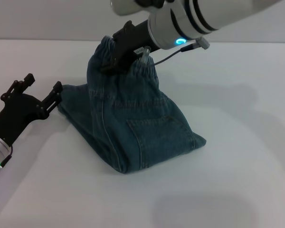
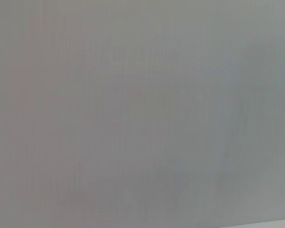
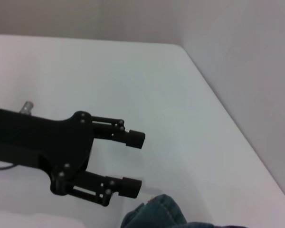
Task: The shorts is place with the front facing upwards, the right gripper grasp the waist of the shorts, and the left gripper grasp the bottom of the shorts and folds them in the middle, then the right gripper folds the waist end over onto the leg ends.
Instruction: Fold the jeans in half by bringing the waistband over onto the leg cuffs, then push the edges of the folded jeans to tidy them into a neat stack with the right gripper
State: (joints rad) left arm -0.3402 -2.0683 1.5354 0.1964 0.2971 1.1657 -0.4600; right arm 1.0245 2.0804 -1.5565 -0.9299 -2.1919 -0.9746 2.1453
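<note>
Over the white table [image 1: 237, 190], at the near left, the left gripper [image 1: 38, 92] hovers with its jaws spread and empty, just beside the shorts [image 1: 133, 128]. The denim lies folded mid-table, its waistband lifted at the far side, pinched by the right gripper [image 1: 118, 57]. No readable writing shows.

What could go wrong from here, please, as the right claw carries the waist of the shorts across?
The right claw pinches only a small bunch of the waistband, so the denim could slip out mid-fold. The shorts hang in a lifted tent over the table and may land skewed or bunched. The left claw, open beside the folded edge, could catch the fabric.
</note>
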